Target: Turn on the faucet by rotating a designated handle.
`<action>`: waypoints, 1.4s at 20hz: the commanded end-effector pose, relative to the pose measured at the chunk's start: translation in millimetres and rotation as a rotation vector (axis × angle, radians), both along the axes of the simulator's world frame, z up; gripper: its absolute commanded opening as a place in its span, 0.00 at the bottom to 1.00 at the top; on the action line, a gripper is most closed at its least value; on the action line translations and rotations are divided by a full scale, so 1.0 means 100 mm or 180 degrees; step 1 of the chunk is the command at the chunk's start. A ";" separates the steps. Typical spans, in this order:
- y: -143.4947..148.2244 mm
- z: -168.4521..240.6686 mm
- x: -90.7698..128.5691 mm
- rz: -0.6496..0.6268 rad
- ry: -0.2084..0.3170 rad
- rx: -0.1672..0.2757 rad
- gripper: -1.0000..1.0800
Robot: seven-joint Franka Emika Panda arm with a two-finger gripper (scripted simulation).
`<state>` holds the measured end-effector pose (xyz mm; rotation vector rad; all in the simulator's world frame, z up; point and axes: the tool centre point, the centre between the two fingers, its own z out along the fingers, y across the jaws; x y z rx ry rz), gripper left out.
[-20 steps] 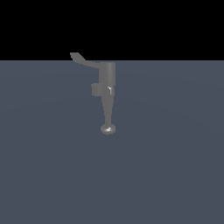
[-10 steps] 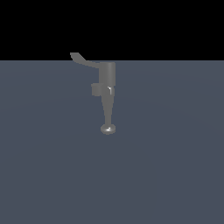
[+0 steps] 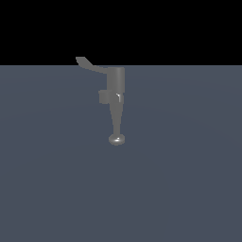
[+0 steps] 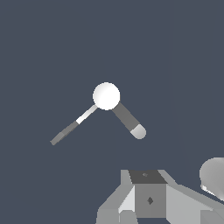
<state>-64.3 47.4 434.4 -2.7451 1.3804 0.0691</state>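
Observation:
The grey faucet (image 3: 116, 90) stands on the dark floor in the exterior view, its tapering spout (image 3: 116, 124) ending in a rounded knob. The handle (image 3: 89, 64), a thin flat lever with an upturned tip, projects from the cylinder's top toward the exterior view's left. A small side block (image 3: 103, 96) sits on the body. From above in the wrist view, the cylinder top (image 4: 106, 96) shows white, with the handle (image 4: 70, 128) and spout (image 4: 129, 121) spreading apart. Part of my gripper (image 4: 148, 197) shows at the picture's edge, apart from the faucet; its fingers are not distinguishable.
A flat dark grey floor (image 3: 189, 179) surrounds the faucet, under a black background. A rounded grey part of the arm (image 4: 213, 175) shows at the edge of the wrist view.

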 end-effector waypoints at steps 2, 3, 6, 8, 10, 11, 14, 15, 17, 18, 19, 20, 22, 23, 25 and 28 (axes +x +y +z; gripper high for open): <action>0.06 -0.11 0.15 -0.0279 0.0028 -0.0003 0.00; 0.07 -0.15 0.20 -0.0358 0.0036 -0.0006 0.00; 0.12 -0.25 0.32 -0.0594 0.0057 -0.0016 0.00; 0.16 -0.32 0.41 -0.0751 0.0071 -0.0025 0.00; 0.19 -0.39 0.49 -0.0908 0.0083 -0.0037 0.00; 0.21 -0.43 0.53 -0.0986 0.0088 -0.0043 0.00; 0.26 -0.55 0.65 -0.1221 0.0102 -0.0064 0.00; 0.28 -0.59 0.68 -0.1300 0.0106 -0.0072 0.00; 0.31 -0.67 0.76 -0.1456 0.0112 -0.0088 0.00; 0.33 -0.71 0.80 -0.1533 0.0115 -0.0097 0.00; 0.35 -0.75 0.83 -0.1611 0.0117 -0.0106 0.00; 0.37 -0.79 0.87 -0.1689 0.0118 -0.0115 0.00; 0.41 -0.87 0.94 -0.1844 0.0119 -0.0135 0.00; 0.43 -0.92 0.97 -0.1921 0.0119 -0.0145 0.00; 0.46 -1.00 1.04 -0.2069 0.0117 -0.0165 0.00; 0.51 -1.11 1.12 -0.2260 0.0110 -0.0192 0.00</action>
